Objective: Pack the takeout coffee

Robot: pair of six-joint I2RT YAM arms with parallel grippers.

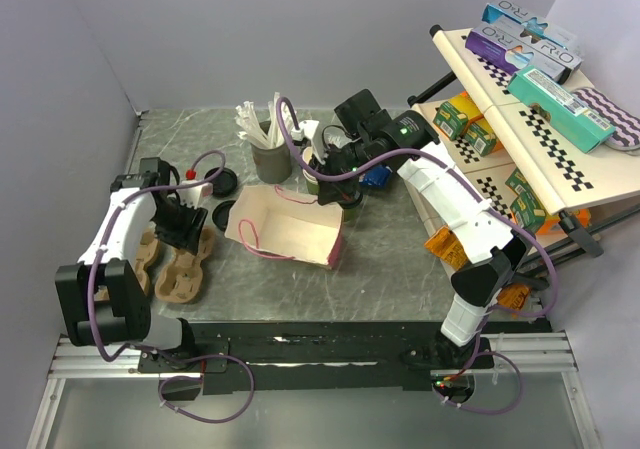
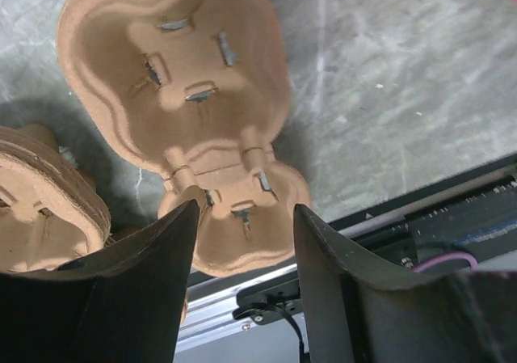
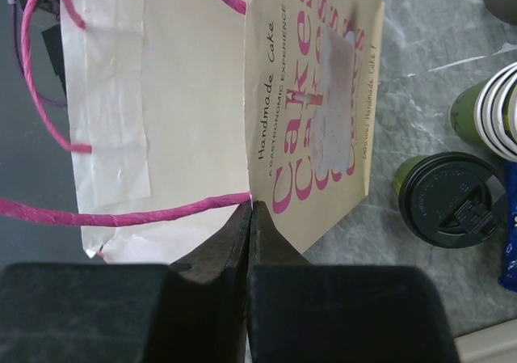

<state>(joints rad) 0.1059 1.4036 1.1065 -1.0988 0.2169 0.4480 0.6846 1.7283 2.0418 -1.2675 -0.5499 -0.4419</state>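
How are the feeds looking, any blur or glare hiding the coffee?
Top view: even light, sharp, no strong glare. Right wrist: takeout coffee and paper bag lettering crisp; right claw a dark, soft mass. Left wrist: cup carrier sharp, left claw dark and featureless.

Brown pulp cup carrier (image 2: pixel 174 80) fills upper centre, lying on the grey marbled surface (image 2: pixel 404 96). Second carrier (image 2: pixel 40 201) sits at the left edge. Left gripper (image 2: pixel 246 217) is at the bottom, jaws apart, straddling the first carrier's lower lobe; contact unclear.
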